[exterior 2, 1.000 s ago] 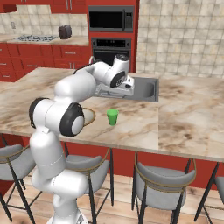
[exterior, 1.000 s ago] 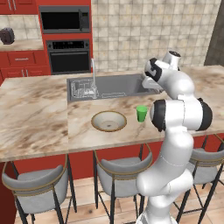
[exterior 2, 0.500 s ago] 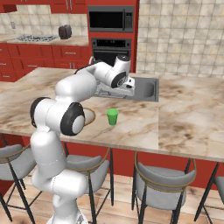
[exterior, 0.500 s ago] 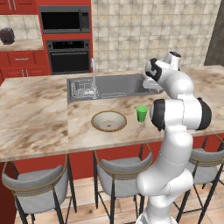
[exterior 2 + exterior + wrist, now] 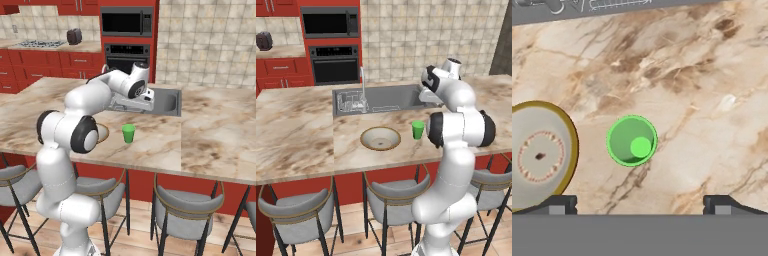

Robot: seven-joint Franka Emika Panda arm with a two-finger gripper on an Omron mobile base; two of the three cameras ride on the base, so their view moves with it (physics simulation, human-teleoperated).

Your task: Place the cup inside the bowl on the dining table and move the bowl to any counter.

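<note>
Two things matter on the marble tabletop (image 5: 301, 135): a small green cup (image 5: 418, 129) standing upright, and a wide shallow bowl (image 5: 380, 138) with a brown-gold rim lying apart from it. In the left base view the bowl sits at about 9 o'clock from the cup, with bare marble between them; the steel sink (image 5: 381, 98) and its faucet (image 5: 362, 85) lie beyond both, toward 12 o'clock. In the right base view the cup (image 5: 128, 133) stands in front of the sink, and the arm hides most of the bowl. From the hand view, looking straight down, the cup (image 5: 632, 140) shows as a green circle near the middle, and the bowl (image 5: 542, 155) is cut by the frame edge at 9 o'clock from it. The tool (image 5: 641, 204) hangs above the tabletop with its two dark fingertips (image 5: 559, 204) spread wide apart, holding nothing, the cup lying at about 12 o'clock from the gap between them. Grey stools (image 5: 298, 212) stand along the near side.
</note>
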